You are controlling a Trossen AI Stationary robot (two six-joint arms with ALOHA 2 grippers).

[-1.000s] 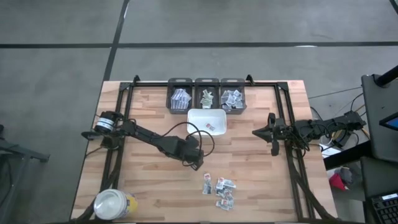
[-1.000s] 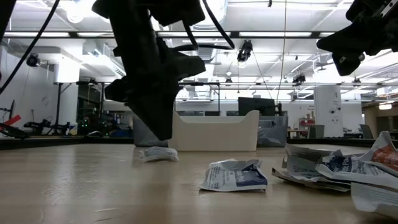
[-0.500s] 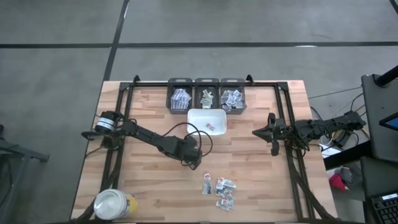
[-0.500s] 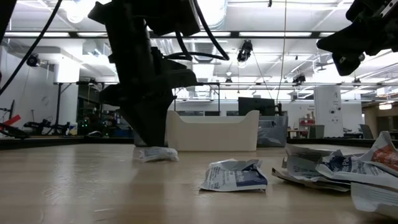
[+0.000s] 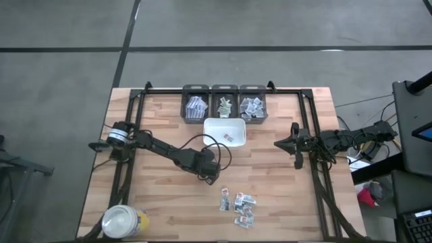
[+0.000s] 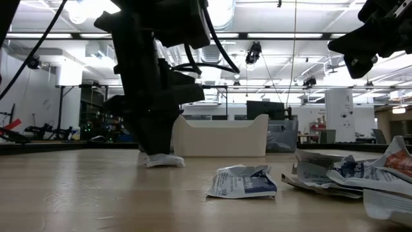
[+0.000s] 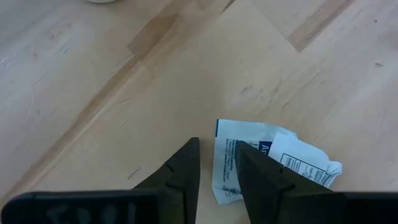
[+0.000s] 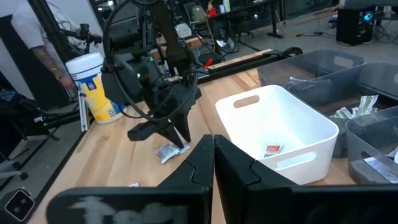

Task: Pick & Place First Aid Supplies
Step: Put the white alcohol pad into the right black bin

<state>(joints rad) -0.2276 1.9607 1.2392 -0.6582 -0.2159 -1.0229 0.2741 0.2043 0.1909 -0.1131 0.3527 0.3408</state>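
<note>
L gripper (image 5: 211,177) sat low at centre of the high view, just below the white tray (image 5: 214,125), tips down on the tabletop (image 5: 162,196). Wrist cam showed its fingers (image 7: 186,171) a little apart, a narrow gap betw them, straddling the edge of one crumpled white packet (image 7: 273,162) w/ blue print; packet lay flat on the wood, not lifted. Can't tell if the tips were actually pinching it or only touching. Low view: same packet (image 6: 161,160) on the table right under the dark arm, left of centre

R gripper (image 5: 295,150) hung over the right side of the table in the high view, well apart from everything, fingers (image 8: 202,158) pressed together, nothing betw them

Rest of the supplies: loose cluster of small packets (image 5: 237,204) at lower centre of the high view, near the L gripper but not touching. One small red-print sachet (image 5: 229,138) lay inside the tray. Three dark bins (image 5: 224,101) in a row at the top edge of the table, each w/ packets in it. White-lidded yellow jar (image 5: 124,221) at lower left corner of the table
</note>
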